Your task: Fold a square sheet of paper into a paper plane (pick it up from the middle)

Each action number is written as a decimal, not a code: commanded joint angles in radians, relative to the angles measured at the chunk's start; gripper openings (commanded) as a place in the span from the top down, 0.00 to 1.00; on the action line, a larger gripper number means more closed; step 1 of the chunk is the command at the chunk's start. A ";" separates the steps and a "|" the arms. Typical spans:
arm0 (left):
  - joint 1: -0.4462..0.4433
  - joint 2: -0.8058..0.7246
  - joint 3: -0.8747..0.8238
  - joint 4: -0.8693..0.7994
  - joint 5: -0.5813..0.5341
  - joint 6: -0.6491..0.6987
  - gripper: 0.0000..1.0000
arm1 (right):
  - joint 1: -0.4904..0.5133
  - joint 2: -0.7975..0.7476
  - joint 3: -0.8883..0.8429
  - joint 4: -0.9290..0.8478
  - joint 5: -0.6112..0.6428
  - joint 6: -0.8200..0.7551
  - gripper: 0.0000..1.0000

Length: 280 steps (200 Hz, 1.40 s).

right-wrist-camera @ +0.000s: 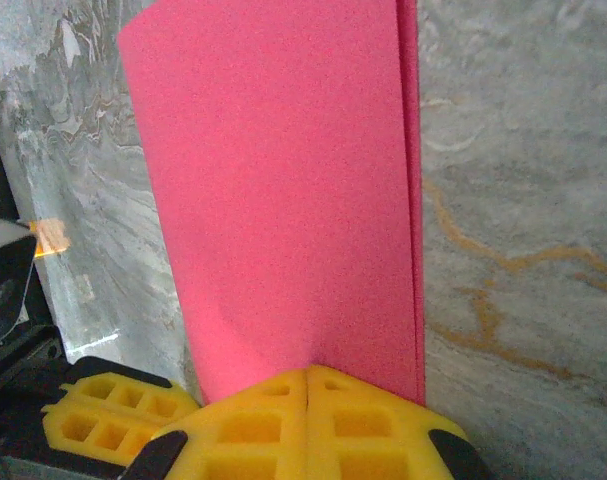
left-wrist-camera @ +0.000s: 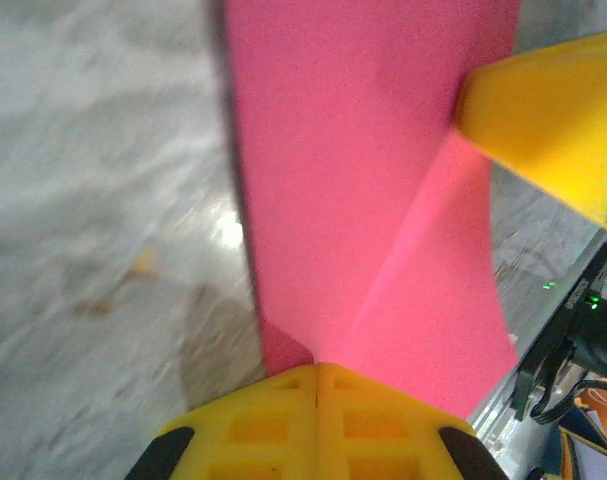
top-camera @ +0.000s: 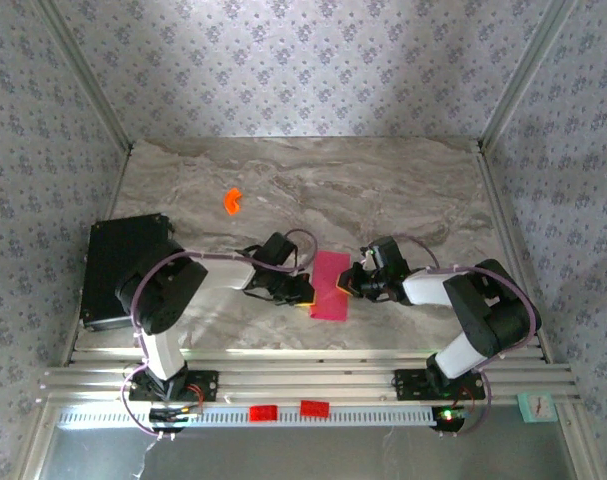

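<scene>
The square sheet of paper (top-camera: 331, 285), magenta-pink, lies between the two arms near the table's front as a narrow upright rectangle. In the right wrist view the sheet (right-wrist-camera: 283, 200) is doubled, with two layers along its right edge. My left gripper (top-camera: 305, 293) is shut on the sheet's left edge, and the paper (left-wrist-camera: 363, 180) rises straight out of its closed yellow tips (left-wrist-camera: 318, 366). My right gripper (top-camera: 350, 283) is shut on the opposite edge, its tips (right-wrist-camera: 308, 370) pinching the pink layers. The right gripper's yellow finger (left-wrist-camera: 553, 120) shows across the sheet in the left wrist view.
A small orange plastic piece (top-camera: 232, 200) lies on the marble table (top-camera: 403, 190) behind the arms. A black box (top-camera: 123, 265) stands at the left edge. An aluminium rail (top-camera: 313, 380) runs along the near edge, and patterned walls enclose the table.
</scene>
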<state>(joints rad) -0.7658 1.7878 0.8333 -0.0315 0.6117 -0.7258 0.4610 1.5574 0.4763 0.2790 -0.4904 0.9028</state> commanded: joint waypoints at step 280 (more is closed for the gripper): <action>-0.100 -0.217 -0.087 -0.157 -0.156 0.066 0.95 | -0.006 0.032 -0.082 -0.225 0.121 -0.015 1.00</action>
<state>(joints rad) -0.8604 1.6218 0.7181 -0.1341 0.5022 -0.6449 0.4610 1.5379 0.4603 0.2733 -0.4896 0.9024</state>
